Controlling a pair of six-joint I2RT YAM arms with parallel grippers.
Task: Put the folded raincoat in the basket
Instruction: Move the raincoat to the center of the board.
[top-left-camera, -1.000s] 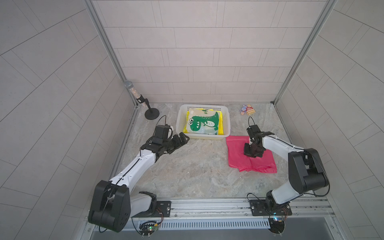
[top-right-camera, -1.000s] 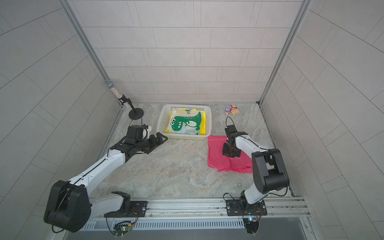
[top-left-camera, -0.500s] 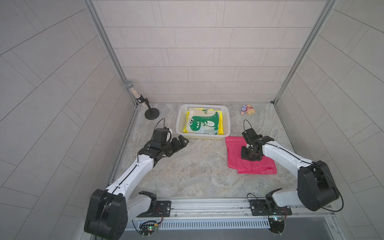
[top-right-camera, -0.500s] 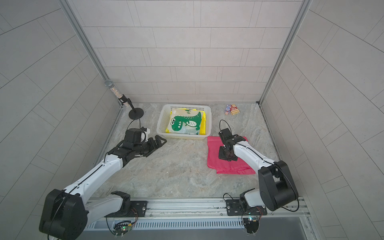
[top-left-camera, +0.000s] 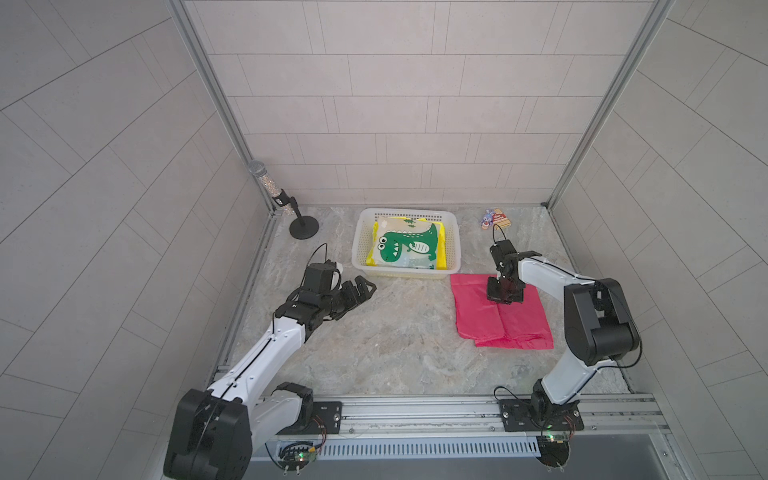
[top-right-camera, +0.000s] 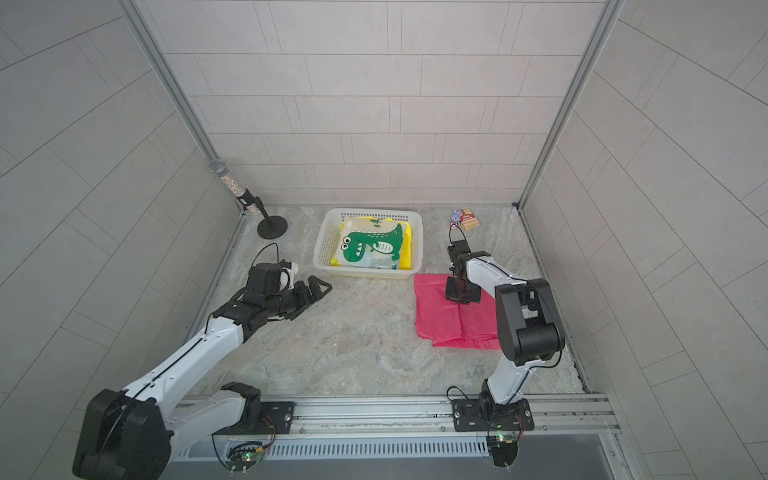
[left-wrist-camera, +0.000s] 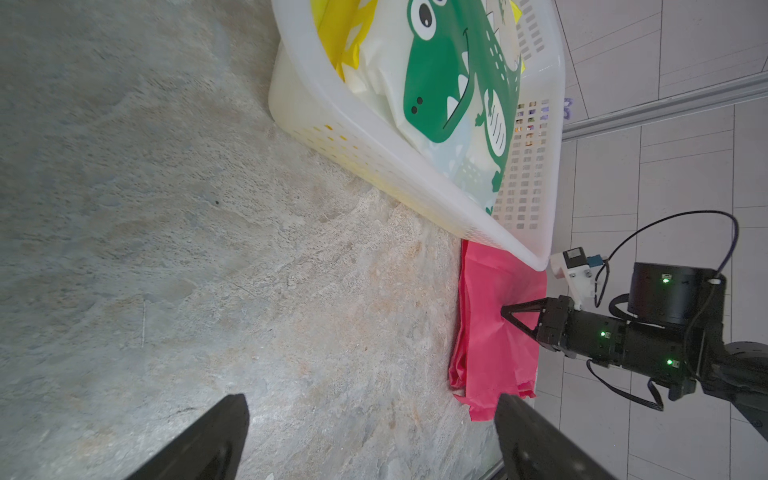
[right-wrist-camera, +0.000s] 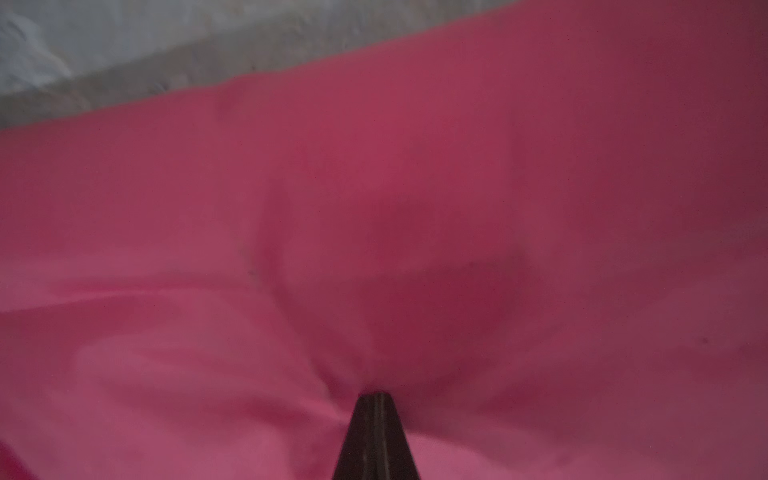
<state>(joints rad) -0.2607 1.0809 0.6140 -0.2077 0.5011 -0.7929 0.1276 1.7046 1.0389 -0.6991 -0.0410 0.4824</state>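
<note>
1. Two hands are in view. My left hand (top-left-camera: 360, 291) hangs over the bare table (top-left-camera: 395, 353) with its fingers spread wide and nothing between them. It is left of the basket (top-left-camera: 399, 272) and nearer than it.
2. My right hand (top-left-camera: 503, 297) points down with its fingers closed together, and its tip touches the far part of the pink folded raincoat (top-left-camera: 511, 328).
3. In the right wrist view the pink sheet (right-wrist-camera: 374, 187) puckers toward that tip (right-wrist-camera: 374, 397). I cannot tell whether a fold is pinched.
4. That raincoat lies flat on the table at the right, outside the basket. Its far left corner is just beside the basket's near right corner.
5. At the far middle, the basket holds a folded dinosaur-print sheet (top-left-camera: 405, 247) with yellow showing at its edges.
6. Far left stands a glittery microphone (top-left-camera: 270, 191) on a black stand; far right lies a small colourful card (top-left-camera: 496, 218).
</note>
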